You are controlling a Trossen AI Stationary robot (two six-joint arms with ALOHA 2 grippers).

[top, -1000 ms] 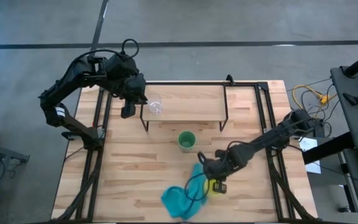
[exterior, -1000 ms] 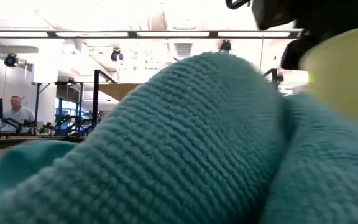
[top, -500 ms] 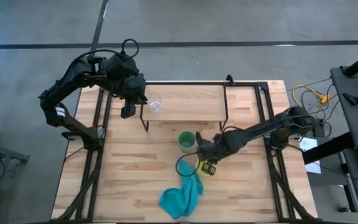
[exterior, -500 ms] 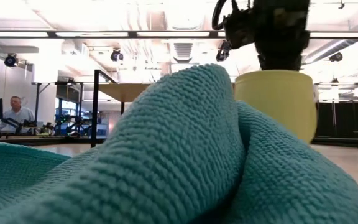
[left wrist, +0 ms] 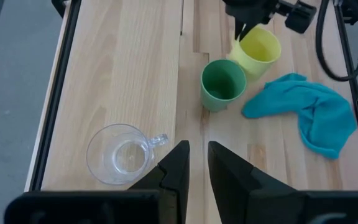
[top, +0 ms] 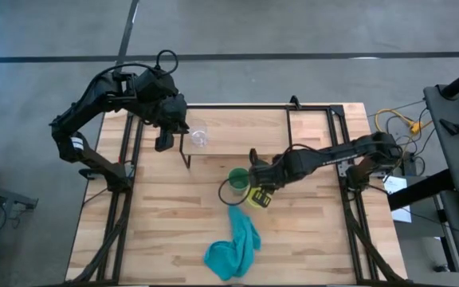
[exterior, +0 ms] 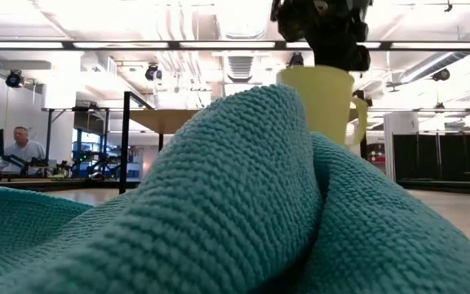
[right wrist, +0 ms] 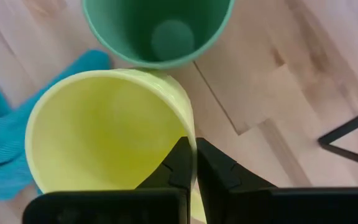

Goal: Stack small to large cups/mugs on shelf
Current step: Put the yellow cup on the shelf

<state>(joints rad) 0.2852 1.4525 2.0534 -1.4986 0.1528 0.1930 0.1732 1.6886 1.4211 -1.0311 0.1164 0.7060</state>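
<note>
The yellow mug (top: 256, 196) hangs in my right gripper (top: 253, 188), right beside the green cup (top: 238, 180), which stands upright on the table in front of the shelf (top: 245, 131). The clear glass cup (top: 200, 137) stands on the shelf's left end. My left gripper (left wrist: 197, 158) hovers by that end, open by a narrow gap, with the glass cup (left wrist: 118, 154) just beside it. The teal cloth (top: 233, 247) lies crumpled near the table's near edge. My right gripper is shut on the yellow mug's rim (right wrist: 190, 134), one finger (right wrist: 178, 167) inside the mug and one (right wrist: 215, 171) outside. The fingers come from above, slanting in from the table's right. The mug hangs slightly tilted below them, mouth up; the cloth hides its base in the low view.
The shelf's thin black legs (top: 288, 159) stand just beyond the green cup. The teal cloth (exterior: 219, 204) fills the low view's foreground. Bare wood (top: 158, 215) lies left of the cups. A person (exterior: 24, 147) sits far off in the room.
My right gripper has carried the yellow mug off the teal cloth toward the table's far edge and somewhat left, up beside the green cup. The cloth's far part has dropped away from the mug and lies narrower. The left arm has kept still.
</note>
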